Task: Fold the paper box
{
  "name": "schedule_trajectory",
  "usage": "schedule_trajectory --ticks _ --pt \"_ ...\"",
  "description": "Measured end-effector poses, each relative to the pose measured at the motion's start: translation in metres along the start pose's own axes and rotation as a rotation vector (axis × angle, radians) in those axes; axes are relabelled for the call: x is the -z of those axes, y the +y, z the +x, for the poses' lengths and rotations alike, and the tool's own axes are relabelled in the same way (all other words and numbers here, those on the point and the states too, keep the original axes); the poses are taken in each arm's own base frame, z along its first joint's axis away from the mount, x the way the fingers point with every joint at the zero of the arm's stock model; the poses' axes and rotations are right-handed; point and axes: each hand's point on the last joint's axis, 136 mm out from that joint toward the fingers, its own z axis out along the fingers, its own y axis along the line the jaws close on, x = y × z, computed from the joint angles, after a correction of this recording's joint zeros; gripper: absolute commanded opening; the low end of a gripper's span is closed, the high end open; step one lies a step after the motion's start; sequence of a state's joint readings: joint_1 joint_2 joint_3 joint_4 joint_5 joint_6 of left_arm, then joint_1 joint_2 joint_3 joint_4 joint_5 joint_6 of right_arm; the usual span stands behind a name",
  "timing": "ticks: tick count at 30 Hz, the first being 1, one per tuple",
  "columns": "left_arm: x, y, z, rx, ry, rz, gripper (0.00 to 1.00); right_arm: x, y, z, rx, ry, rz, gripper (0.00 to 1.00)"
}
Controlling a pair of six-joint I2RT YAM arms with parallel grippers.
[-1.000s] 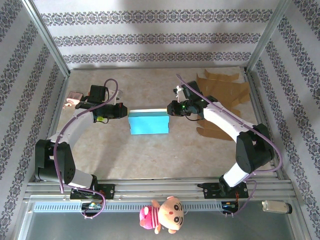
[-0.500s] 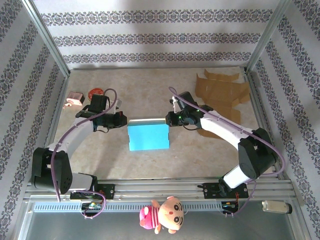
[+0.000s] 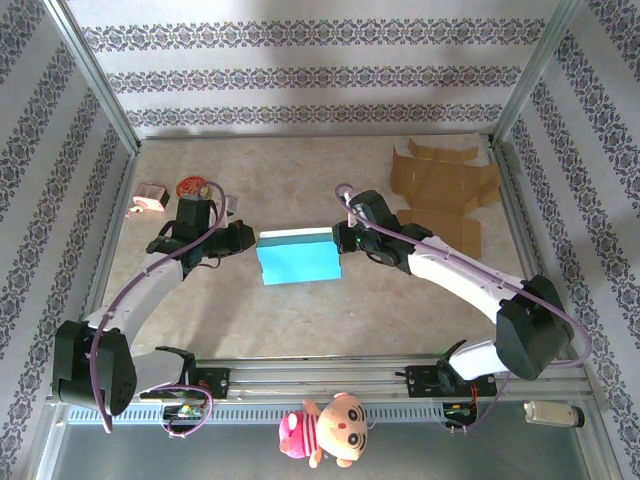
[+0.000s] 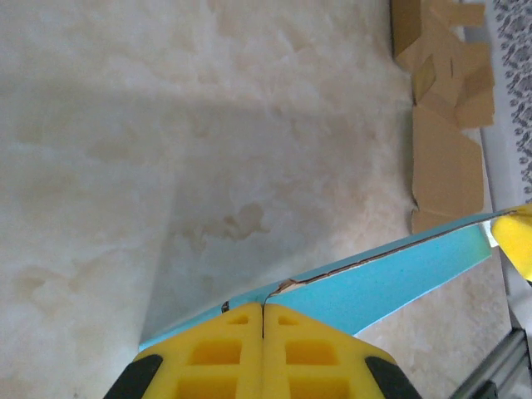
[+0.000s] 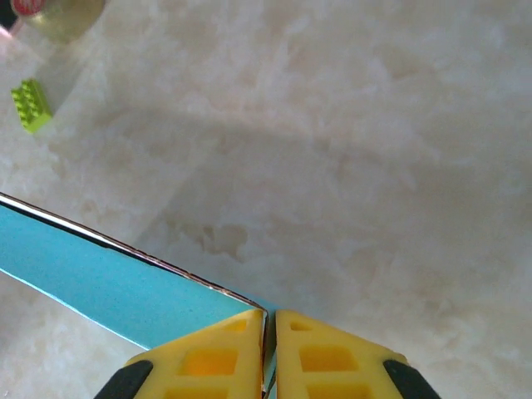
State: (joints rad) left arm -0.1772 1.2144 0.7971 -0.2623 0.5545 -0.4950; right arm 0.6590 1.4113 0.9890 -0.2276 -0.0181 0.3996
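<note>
The paper box point(image 3: 297, 259) is a flattened light-blue sheet held between both arms near the table's middle. My left gripper point(image 3: 250, 240) is shut on its left edge; in the left wrist view the yellow fingers point(image 4: 263, 307) pinch the blue card point(image 4: 391, 278). My right gripper point(image 3: 340, 240) is shut on its right edge; the right wrist view shows the blue box point(image 5: 100, 283) clamped between the pads point(image 5: 268, 317). The box hangs off the table, tilted.
Flat brown cardboard blanks point(image 3: 445, 195) lie at the back right. A pink object point(image 3: 150, 197) and a round red-topped thing point(image 3: 190, 186) sit at the back left. A green brick point(image 5: 32, 105) lies on the table. A plush doll point(image 3: 325, 430) sits beyond the front rail.
Both arms have carried the blue box slightly toward the near side. Both grips have stayed shut on it.
</note>
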Motion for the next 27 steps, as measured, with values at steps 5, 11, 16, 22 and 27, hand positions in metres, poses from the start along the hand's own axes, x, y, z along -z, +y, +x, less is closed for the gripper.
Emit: schedule_trajectory --ticks 5,11,16,22,27 --pt "-0.002 -0.005 -0.014 -0.035 -0.066 -0.007 0.0 0.003 -0.001 -0.025 0.045 -0.118 0.022 0.12" --pt "-0.008 -0.002 -0.017 -0.042 -0.084 -0.034 0.0 -0.008 -0.005 -0.02 0.087 -0.158 0.048 0.12" --pt "-0.012 0.001 -0.019 -0.032 -0.114 -0.03 0.0 -0.021 -0.012 -0.008 0.094 -0.166 0.072 0.12" --pt "-0.011 0.002 -0.017 -0.026 -0.13 -0.023 0.0 -0.022 -0.013 -0.009 0.095 -0.196 0.078 0.12" --pt "-0.005 0.003 -0.011 -0.034 -0.135 -0.048 0.0 -0.023 -0.009 -0.007 0.1 -0.207 0.065 0.12"
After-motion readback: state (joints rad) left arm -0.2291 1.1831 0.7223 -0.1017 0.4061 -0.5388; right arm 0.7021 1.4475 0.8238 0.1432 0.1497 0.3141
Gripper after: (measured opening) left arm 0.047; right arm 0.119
